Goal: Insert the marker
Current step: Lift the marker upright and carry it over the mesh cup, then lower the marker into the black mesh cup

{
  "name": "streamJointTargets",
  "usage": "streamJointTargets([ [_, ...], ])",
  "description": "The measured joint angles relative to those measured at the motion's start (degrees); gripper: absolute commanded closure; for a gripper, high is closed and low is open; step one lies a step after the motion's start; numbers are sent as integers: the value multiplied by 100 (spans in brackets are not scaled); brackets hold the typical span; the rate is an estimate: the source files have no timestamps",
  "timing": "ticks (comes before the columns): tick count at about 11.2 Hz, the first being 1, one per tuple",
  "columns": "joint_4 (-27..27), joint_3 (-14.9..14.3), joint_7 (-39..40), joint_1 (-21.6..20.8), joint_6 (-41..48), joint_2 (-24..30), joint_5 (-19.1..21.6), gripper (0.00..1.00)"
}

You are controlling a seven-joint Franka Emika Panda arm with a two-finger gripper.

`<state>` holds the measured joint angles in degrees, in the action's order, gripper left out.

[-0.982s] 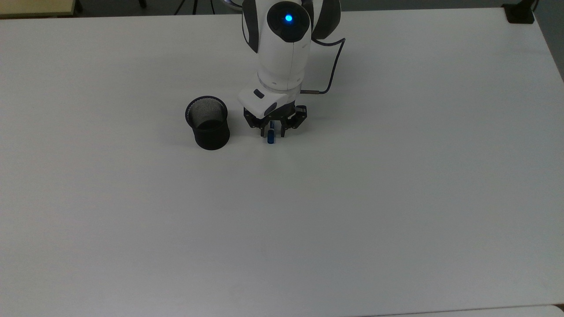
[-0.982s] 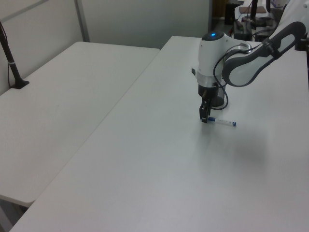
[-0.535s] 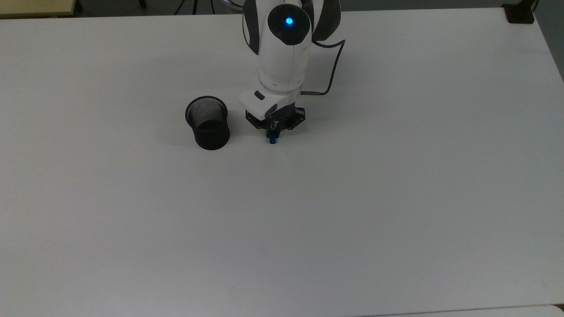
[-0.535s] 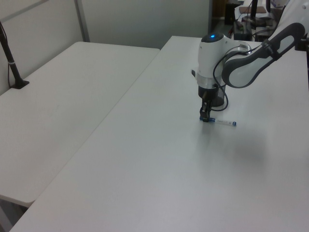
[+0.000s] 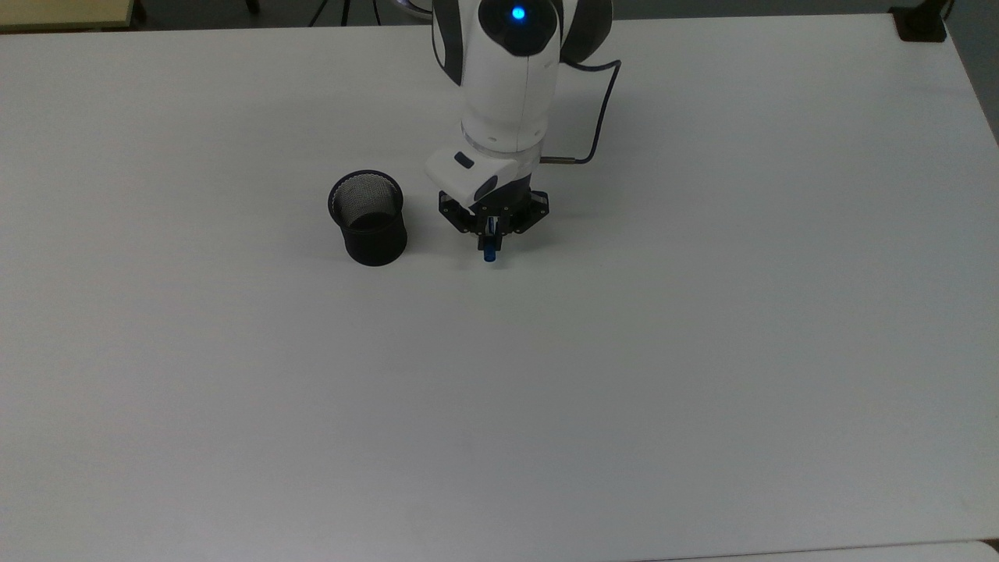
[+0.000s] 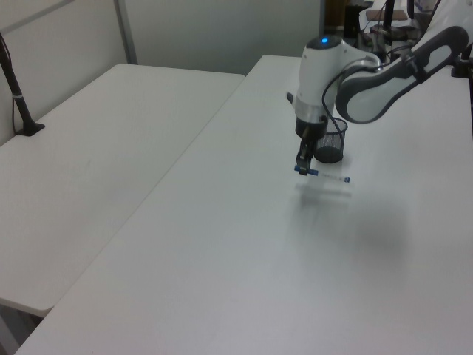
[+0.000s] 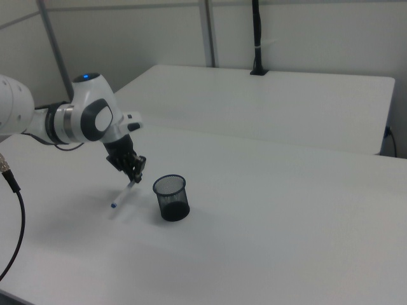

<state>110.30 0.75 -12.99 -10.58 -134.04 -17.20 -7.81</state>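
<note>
One gripper (image 6: 304, 167) was clamped on the slim white blue-capped marker (image 6: 323, 175), lifted off the white bench (image 5: 702, 351); next it'd need tipping upright over the black mesh cup (image 5: 367, 218).

Top view: cup (image 5: 367, 218) stands left of lifted marker (image 5: 489, 251).

Even, diffuse overhead light falls on the white bench (image 5: 702, 351), bright without hard glare. A soft, faint shadow lies on the bench under the arm (image 6: 369, 81) in the left view. The top view looks slightly grey and grainy toward its near corners.
</note>
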Motion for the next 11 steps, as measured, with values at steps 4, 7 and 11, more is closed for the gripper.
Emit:
streamJointTargets([
  [4, -235, -9, -15, 12, 0, 645, 0, 86],
  [7, -147, -68, -15, 314, 78, 1181, -2, 86],
  [11, 121, -101, -9, 981, 141, 1553, -8, 86],
])
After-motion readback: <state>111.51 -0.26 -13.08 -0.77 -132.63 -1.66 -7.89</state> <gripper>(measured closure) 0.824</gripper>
